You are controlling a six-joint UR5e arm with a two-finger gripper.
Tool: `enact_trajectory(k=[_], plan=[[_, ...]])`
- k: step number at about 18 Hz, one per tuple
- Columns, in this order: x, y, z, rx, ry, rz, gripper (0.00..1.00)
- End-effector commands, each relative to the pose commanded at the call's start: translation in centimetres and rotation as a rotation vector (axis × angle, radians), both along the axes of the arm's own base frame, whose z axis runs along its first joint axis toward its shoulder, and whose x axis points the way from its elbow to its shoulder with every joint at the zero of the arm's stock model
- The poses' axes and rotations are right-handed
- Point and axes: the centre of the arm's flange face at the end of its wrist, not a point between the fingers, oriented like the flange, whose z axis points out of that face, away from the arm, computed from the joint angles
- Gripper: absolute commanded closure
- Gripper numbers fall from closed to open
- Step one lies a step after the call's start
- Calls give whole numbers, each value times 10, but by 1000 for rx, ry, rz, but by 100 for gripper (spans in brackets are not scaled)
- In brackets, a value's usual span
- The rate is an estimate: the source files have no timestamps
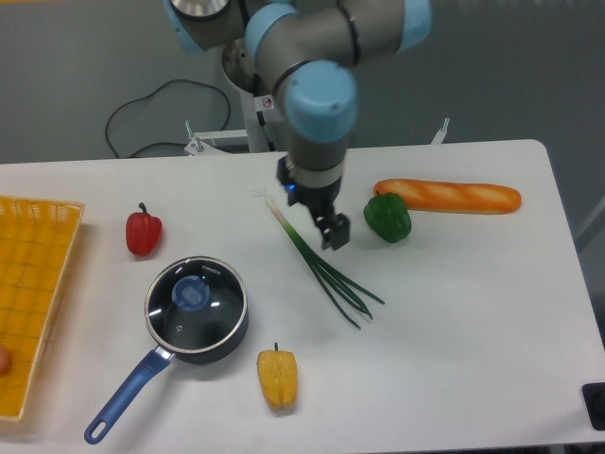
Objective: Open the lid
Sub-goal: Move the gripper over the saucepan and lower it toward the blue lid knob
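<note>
The lid (pixel 196 301) is a round glass disc with a blue centre knob (pixel 193 293). It lies flat on the dark saucepan (pixel 223 342) at the front left, whose long blue handle (pixel 123 398) points toward the front edge. My gripper (pixel 332 232) hangs above the green onion, well to the right of and behind the lid. Nothing is between its fingers, and I cannot make out whether they stand open or shut.
A green onion (pixel 320 266) lies across the middle. A green pepper (pixel 388 218) and a baguette (pixel 448 196) sit at the right. A red pepper (pixel 143 233) is behind the pan, a yellow pepper (pixel 277 377) in front of it. A yellow basket (pixel 33 284) is at the left edge.
</note>
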Motion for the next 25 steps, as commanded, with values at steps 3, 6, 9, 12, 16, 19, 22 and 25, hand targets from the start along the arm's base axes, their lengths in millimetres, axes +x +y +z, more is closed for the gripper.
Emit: enact_trajectory(k=[3,6,9,12,16,19,22,25], plan=[[11,12,0,12,10,43,0],[16,26,1,22,15,87,0],[26,39,-11,11,-2,237,0],[36,49,-17,14,0,243,0],[55,61,-23,16,-1,238,0],[65,70,-33,7,-10,250,0],[70,81,-37,16,-8,273,0],[72,82,-38,18,-15,277,0]])
